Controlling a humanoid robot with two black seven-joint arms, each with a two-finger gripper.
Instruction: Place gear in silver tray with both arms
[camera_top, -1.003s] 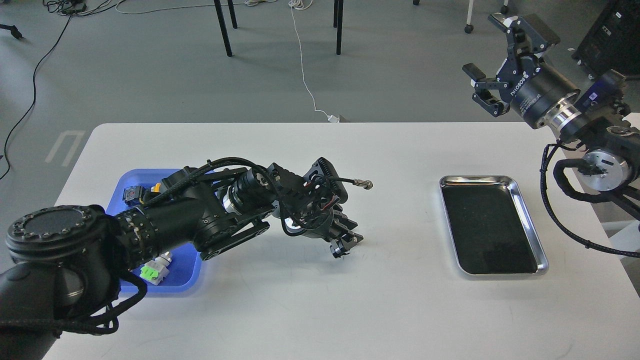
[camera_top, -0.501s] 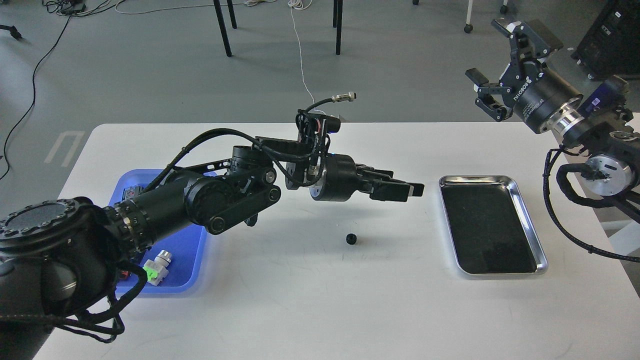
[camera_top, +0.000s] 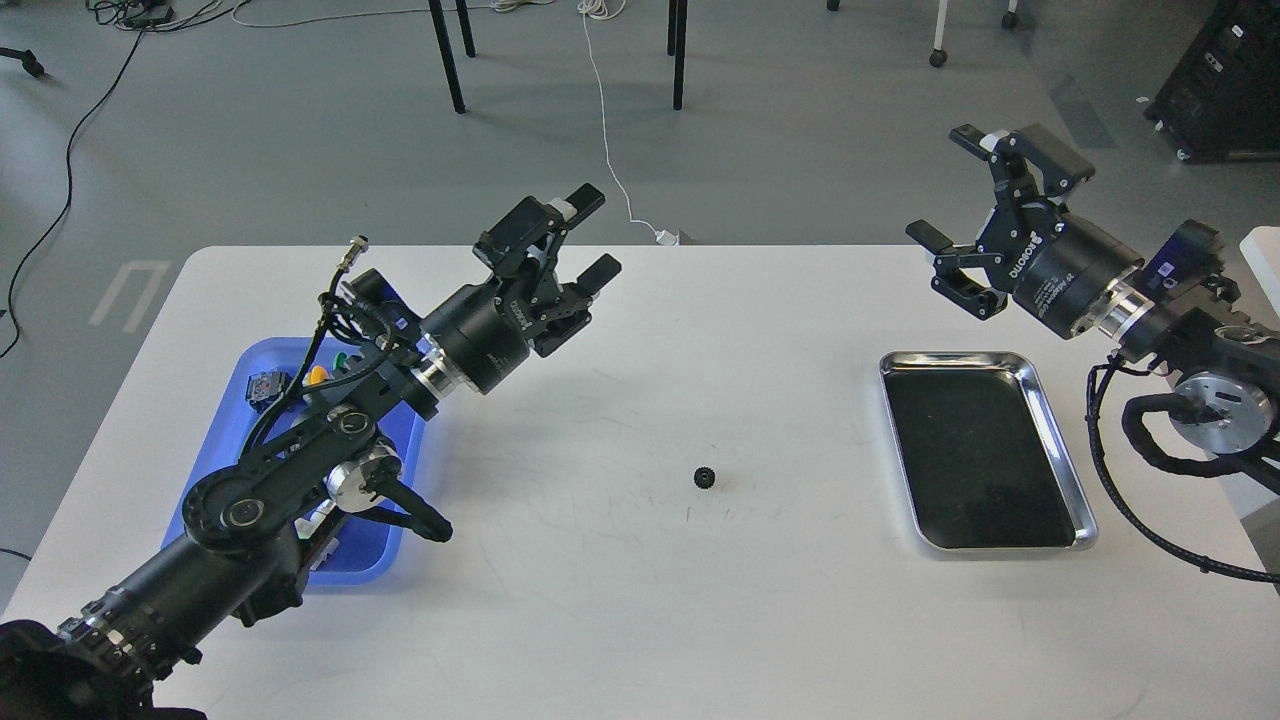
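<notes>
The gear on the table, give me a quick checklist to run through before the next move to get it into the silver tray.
1. Gear free on the white table, nothing touching it: ok.
2. Left gripper open, holding nothing, raised clear of the gear: ok.
3. Right gripper open and holding nothing, ready to pick: ok.
4. Silver tray has nothing in it: ok.
5. Bare table between gear and tray, no obstacle: ok.
6. Gear lying flat or tilted: cannot tell, too small.
</notes>
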